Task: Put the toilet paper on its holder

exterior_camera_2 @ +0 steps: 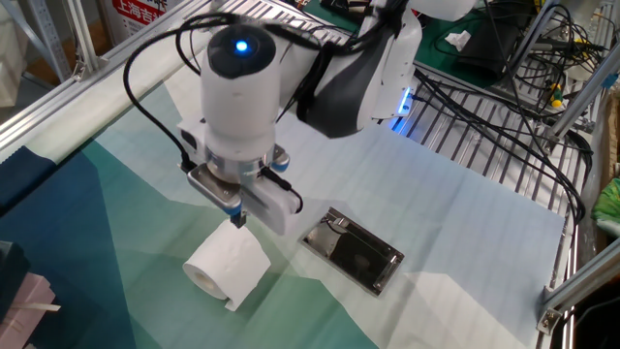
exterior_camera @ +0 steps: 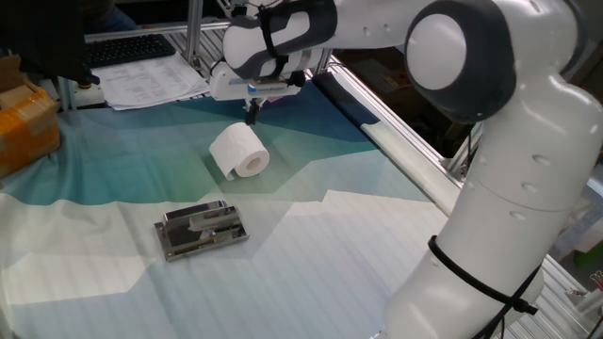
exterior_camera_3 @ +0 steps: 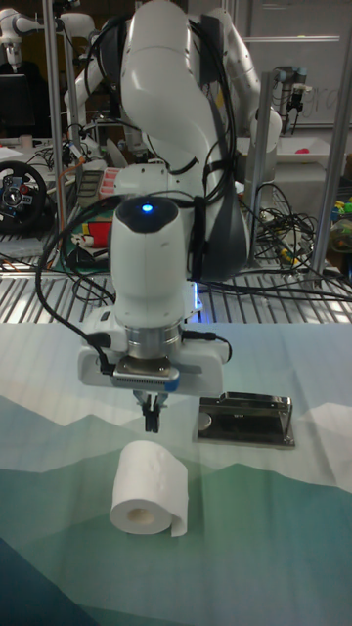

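The toilet paper (exterior_camera: 239, 151) (exterior_camera_2: 229, 265) (exterior_camera_3: 148, 487) is a white roll lying on its side on the teal cloth, its core showing and a short loose tail at its base. The holder (exterior_camera: 201, 229) (exterior_camera_2: 353, 250) (exterior_camera_3: 243, 421), a flat silver plate with a dark centre, lies on the cloth a little apart from the roll. My gripper (exterior_camera: 252, 111) (exterior_camera_2: 237, 217) (exterior_camera_3: 152, 421) hangs just above the roll's top, pointing straight down. Its fingers are together and nothing is between them.
A keyboard and papers (exterior_camera: 151, 83) lie at the table's far edge, with an orange box (exterior_camera: 26, 127) beside them. Aluminium frame rails (exterior_camera: 396, 141) line the table. Cables (exterior_camera_2: 523, 107) trail past the metal grating.
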### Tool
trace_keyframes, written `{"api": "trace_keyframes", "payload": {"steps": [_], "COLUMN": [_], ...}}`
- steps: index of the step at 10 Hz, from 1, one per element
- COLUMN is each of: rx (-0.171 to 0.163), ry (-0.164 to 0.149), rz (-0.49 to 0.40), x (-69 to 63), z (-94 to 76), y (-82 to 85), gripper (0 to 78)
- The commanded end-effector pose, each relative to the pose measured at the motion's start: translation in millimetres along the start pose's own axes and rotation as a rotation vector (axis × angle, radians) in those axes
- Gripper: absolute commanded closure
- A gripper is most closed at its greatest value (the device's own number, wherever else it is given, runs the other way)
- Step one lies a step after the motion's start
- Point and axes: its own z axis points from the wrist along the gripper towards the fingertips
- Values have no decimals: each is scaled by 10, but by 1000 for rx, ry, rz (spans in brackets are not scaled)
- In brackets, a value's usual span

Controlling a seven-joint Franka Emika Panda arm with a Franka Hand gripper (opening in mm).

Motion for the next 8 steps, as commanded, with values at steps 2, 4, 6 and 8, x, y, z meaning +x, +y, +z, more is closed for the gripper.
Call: {"api": "trace_keyframes", "payload": {"steps": [2, 4, 6, 8], "rx": [-7, -6, -7, -8], "ry": [-35, -32, -35, -36], "rz": [-23, -29, -37, -37], "x": [-81, -96, -121, -137], "z": [235, 308, 422, 479], "y": [-39, -53, -80, -107], "gripper": [776, 776, 776, 776]}}
